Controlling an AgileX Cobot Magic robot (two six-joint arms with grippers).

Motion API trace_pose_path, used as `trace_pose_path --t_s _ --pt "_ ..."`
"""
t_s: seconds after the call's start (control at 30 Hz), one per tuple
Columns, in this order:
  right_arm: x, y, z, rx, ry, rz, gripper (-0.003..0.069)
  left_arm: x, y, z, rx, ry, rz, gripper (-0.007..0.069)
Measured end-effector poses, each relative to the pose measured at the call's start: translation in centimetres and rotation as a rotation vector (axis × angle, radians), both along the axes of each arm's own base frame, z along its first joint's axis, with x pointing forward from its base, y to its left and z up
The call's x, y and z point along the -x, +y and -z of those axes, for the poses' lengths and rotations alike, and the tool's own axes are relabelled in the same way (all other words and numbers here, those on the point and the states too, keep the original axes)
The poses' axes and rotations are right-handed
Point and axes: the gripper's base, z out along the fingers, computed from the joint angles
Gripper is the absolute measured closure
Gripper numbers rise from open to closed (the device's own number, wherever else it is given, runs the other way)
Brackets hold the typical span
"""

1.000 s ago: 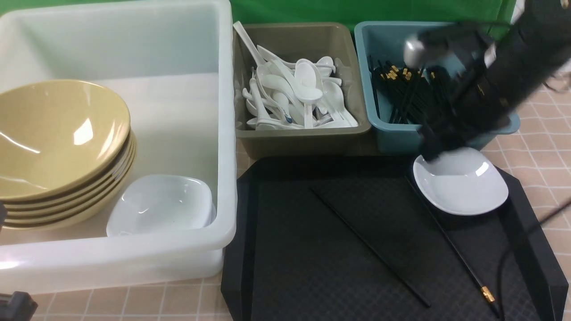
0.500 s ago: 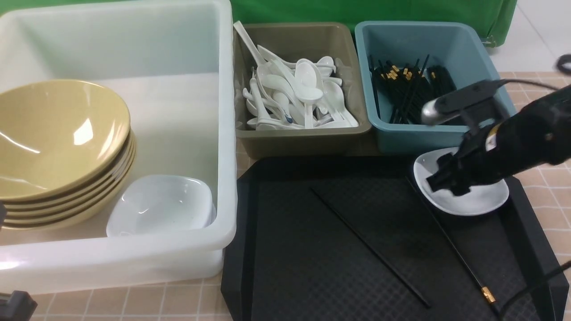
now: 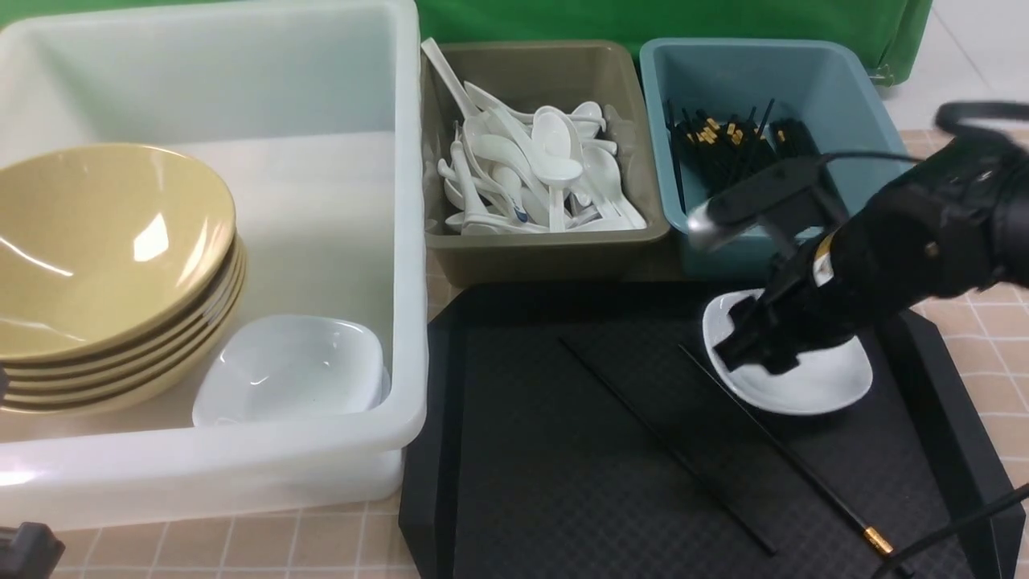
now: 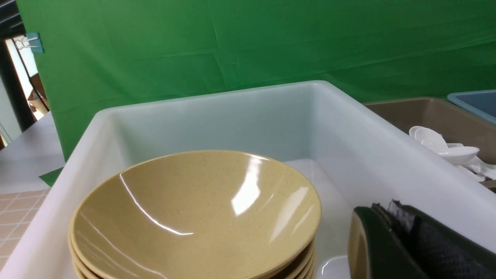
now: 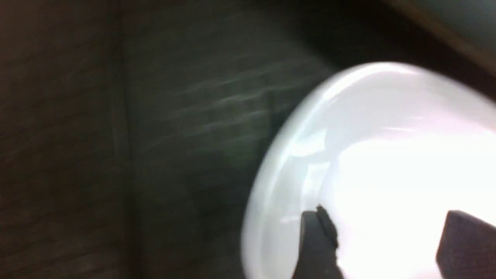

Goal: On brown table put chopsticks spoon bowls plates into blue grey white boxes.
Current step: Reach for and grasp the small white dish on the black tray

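Front view: right gripper (image 3: 748, 354), jaws spread wide and clamping nothing, sits inside a white plate (image 3: 828, 390) at the far right of the black tray (image 3: 522, 450); left gripper (image 4: 389, 217), shut and empty, hangs left of the tray.

A: What moved?
B: The right arm (image 3: 908, 241). It was up over the blue bin (image 3: 804, 72), now it's down, with the right gripper (image 3: 749, 351) inside the white plate (image 3: 816, 388), fingers apart.
A: Plate in the same spot?
B: No, it slid left and nearer on the black tray (image 3: 563, 450), off from the bin. The chopstick (image 3: 812, 481) under it swung too, far end gone left.
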Motion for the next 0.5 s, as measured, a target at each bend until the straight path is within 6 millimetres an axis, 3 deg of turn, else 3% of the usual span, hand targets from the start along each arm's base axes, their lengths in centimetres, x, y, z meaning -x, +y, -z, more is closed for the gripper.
trace_pose_path --t_s 0.23,0.43,0.5 --pt "-1.7 -4.7 1.7 -0.061 0.083 0.204 0.0213 0.0 0.0 0.0 0.0 0.0 0.0 0.0623" --pt "-2.5 -5.2 5.3 -0.089 0.203 0.257 0.0215 0.0 0.0 0.0 0.0 0.0 0.0 0.0623" --pt "-2.7 -5.0 5.5 -0.097 0.215 0.237 0.0238 0.0 0.0 0.0 0.0 0.001 0.0 0.0623"
